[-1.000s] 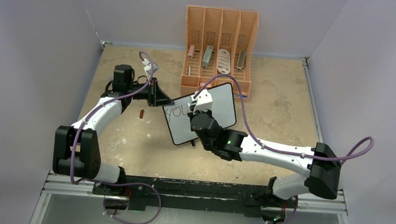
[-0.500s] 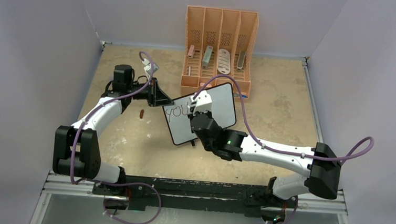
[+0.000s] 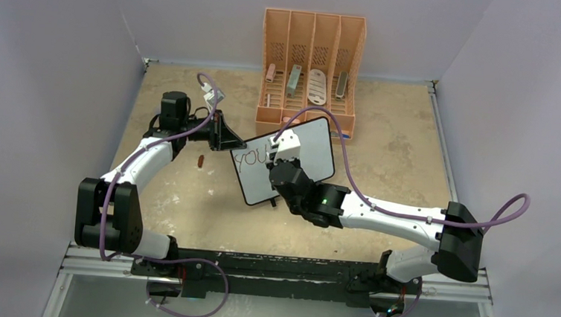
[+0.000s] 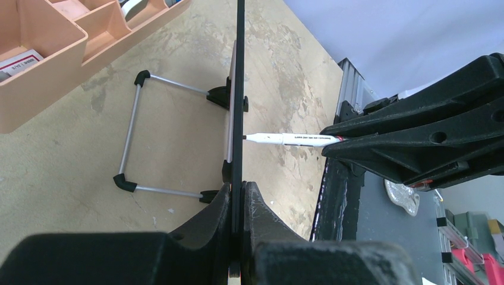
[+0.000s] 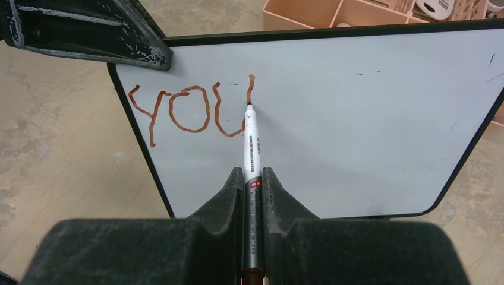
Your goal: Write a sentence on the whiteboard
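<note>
The whiteboard (image 3: 314, 150) stands tilted in mid-table; it also shows in the right wrist view (image 5: 356, 124) and edge-on in the left wrist view (image 4: 239, 89). The sentence (image 5: 190, 110) reads "YOU" in red-brown letters, also seen from above (image 3: 251, 157). My left gripper (image 3: 228, 137) is shut on the board's left edge (image 4: 238, 196). My right gripper (image 5: 254, 187) is shut on a white marker (image 5: 250, 145), whose tip touches the board on the right stroke of the "U". The marker shows in the left wrist view (image 4: 288, 139) too.
An orange organizer (image 3: 311, 64) with several small items stands behind the board. A small red-brown cap (image 3: 200, 160) lies on the table left of the board. The board's wire stand (image 4: 134, 139) rests on the table behind it.
My right gripper has shifted slightly downward over the board with the marker. The left arm and board have not moved.
</note>
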Robot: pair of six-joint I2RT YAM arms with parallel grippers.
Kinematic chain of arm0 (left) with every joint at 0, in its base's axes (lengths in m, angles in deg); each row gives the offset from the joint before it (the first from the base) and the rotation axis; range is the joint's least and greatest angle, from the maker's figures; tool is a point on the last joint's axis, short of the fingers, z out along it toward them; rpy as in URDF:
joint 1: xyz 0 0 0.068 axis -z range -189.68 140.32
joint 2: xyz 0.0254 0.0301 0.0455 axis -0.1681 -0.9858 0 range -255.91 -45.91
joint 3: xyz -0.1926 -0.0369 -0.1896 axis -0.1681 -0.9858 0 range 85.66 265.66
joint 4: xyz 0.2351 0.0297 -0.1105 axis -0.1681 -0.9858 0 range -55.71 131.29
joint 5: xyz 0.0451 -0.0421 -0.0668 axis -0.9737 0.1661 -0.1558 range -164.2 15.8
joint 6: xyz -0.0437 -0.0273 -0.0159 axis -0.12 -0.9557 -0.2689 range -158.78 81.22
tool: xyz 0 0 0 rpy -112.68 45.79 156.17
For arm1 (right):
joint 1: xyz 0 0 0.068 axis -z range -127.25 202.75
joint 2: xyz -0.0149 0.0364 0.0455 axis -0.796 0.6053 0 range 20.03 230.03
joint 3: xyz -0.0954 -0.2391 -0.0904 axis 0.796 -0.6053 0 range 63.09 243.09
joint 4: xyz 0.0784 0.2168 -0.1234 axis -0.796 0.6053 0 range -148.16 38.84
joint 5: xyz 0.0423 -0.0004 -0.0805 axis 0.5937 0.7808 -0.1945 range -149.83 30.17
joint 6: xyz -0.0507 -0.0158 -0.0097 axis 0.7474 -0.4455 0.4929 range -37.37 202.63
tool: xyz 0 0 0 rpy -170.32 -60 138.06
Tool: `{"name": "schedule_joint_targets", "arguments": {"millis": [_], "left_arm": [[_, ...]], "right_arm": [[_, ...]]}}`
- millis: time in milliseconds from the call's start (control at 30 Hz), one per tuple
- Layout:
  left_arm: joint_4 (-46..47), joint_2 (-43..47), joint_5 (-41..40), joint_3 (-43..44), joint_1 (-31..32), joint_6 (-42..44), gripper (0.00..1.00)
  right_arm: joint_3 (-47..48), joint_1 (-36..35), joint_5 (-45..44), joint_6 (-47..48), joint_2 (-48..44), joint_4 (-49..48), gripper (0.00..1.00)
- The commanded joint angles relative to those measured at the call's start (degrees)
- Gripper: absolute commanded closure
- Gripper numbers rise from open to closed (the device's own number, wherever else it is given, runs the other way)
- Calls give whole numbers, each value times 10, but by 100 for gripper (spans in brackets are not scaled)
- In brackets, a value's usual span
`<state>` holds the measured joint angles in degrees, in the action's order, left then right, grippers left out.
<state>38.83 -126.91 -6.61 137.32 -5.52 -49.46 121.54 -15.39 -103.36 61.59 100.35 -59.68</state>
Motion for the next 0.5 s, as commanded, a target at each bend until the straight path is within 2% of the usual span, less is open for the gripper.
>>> {"name": "schedule_joint_targets", "arguments": {"millis": [0,467], "left_arm": [[1,3,16,20,4,11,100],[2,2,17,20,3,10,100]], "right_arm": [[0,3,2,-12,-9,14,100],[-4,3,12,-18,-5,35,100]]}}
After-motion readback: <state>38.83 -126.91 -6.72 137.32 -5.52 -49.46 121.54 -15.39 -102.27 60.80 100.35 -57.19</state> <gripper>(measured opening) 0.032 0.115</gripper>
